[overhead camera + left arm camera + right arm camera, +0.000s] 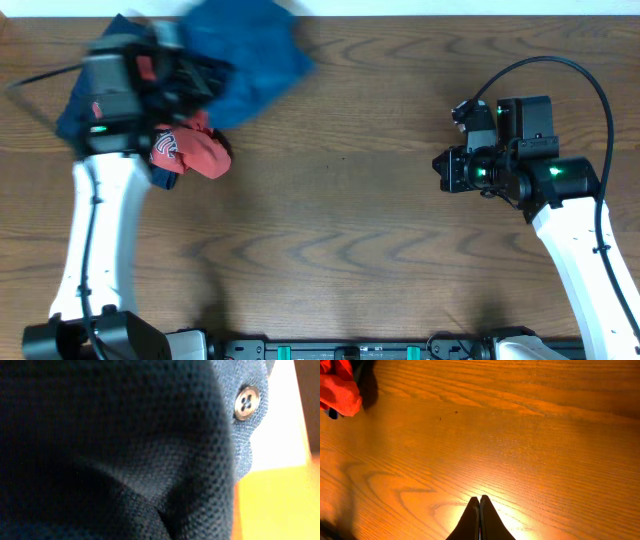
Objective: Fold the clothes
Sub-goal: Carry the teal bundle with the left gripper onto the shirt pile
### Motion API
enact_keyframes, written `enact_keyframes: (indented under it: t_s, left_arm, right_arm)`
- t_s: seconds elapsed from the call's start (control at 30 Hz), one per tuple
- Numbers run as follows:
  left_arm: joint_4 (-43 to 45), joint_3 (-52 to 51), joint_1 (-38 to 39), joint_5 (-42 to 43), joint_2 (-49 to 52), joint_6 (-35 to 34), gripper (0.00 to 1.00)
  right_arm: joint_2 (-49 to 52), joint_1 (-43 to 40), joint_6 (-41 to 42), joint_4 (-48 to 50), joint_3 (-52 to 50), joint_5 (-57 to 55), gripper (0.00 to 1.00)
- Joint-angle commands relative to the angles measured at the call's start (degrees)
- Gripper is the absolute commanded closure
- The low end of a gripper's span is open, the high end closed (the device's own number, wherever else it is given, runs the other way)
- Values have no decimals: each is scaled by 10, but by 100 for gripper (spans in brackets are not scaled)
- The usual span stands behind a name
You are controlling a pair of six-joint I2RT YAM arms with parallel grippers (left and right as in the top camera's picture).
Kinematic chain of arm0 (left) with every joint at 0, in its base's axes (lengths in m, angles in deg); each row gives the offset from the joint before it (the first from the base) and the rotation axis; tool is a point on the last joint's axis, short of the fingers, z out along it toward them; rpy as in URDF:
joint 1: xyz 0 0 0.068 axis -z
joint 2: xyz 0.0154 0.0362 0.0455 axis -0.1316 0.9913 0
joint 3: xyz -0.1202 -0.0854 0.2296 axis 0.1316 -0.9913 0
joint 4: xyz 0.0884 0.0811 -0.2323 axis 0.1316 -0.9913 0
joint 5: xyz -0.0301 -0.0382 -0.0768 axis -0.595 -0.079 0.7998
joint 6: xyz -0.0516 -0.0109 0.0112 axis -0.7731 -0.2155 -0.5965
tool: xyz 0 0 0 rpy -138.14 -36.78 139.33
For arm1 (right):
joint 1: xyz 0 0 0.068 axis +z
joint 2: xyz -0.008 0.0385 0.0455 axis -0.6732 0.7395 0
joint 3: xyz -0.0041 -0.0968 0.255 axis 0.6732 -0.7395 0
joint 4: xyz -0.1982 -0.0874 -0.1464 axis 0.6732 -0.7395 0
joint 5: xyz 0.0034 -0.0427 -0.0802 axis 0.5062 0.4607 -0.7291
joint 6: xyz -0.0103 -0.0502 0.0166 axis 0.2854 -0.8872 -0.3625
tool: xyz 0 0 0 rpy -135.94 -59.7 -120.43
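The other clothes lie in a pile at the table's far left. The medium-blue T-shirt [250, 50] is held in the air by my left gripper and blurred. The red tee [190, 152] with white lettering sticks out at the front, and also shows in the right wrist view [337, 387]. A navy garment [68, 118] lies at the left. My left gripper [175, 75] is up above the pile, its fingers hidden by cloth. Navy knit fabric [125, 450] with a button [246, 403] fills the left wrist view. My right gripper [480, 502] is shut and empty, over bare wood at the right [442, 170].
The wooden table [340, 230] runs between the pile and the right arm. Its far edge [450, 14] meets a white surface. A black cable [30, 85] loops left of the pile.
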Motion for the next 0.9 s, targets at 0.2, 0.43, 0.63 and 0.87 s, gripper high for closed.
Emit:
enact_keyframes:
  t_s: [0.2,0.43,0.63,0.87]
  left_arm:
    - [34,3,-118,-81,66,3,92]
    - [26,3,-140,-83,183,14,15]
    - [0,3,-162,-78,174,50,2]
    - [-72,4,-194,-76,55,109,2]
  right_arm:
    - [0,-1,12,-3,1,3,99]
    - [0,-1,20,-17,1,3,99]
    - [0,-1,20,-27,1,2,99]
    - [0,-1,19,-24,1,-4,99]
